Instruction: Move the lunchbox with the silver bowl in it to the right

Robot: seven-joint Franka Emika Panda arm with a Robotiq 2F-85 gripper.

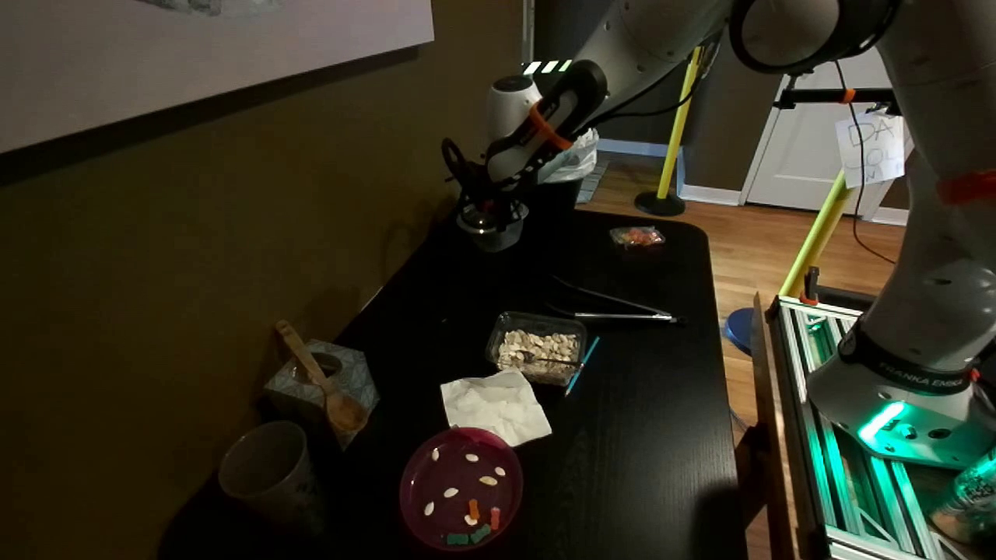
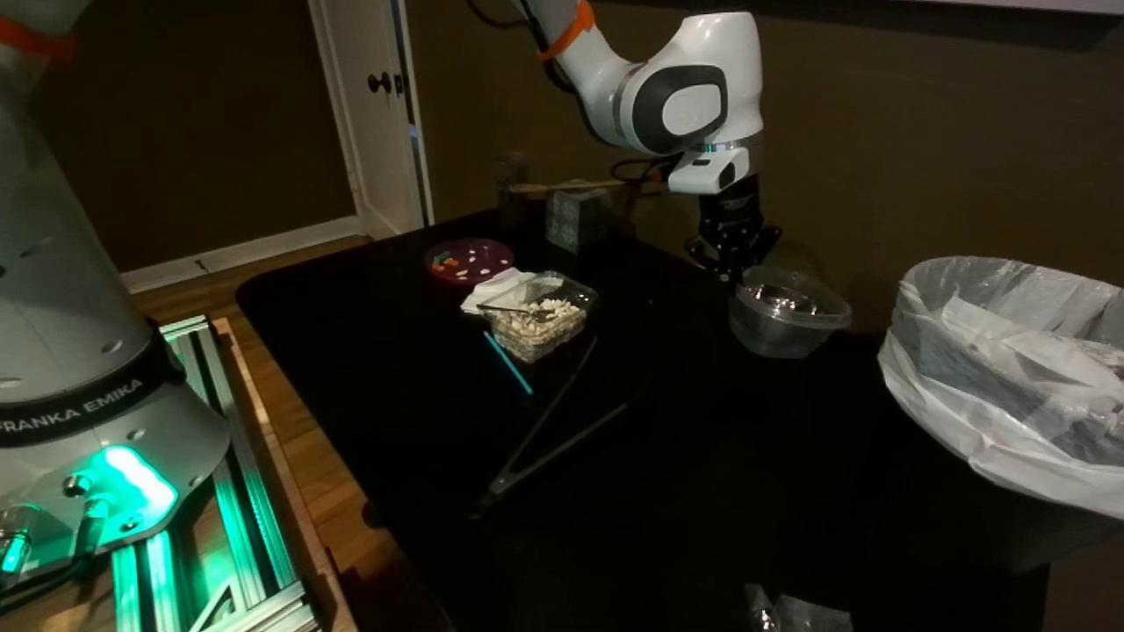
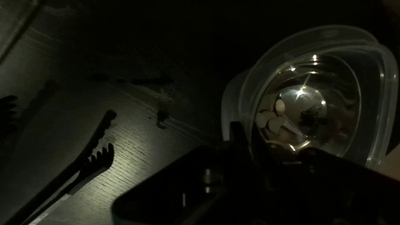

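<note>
Pincer (image 3: 247, 134) clamped on side of box (image 2: 781, 341), decent hold. Probably light, slick, flexy; bowl (image 3: 307, 98) could slide, go level.

dim light, glare inside silver bowl (image 3: 315, 93)

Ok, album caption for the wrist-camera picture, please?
The claw pinches the rim of a clear lunchbox, silver bowl nested inside, tongs lying on the dark table.

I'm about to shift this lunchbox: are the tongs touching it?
Apart. The wrist view shows it: a stretch of tabletop lies between the tongs and the lunchbox.
</note>
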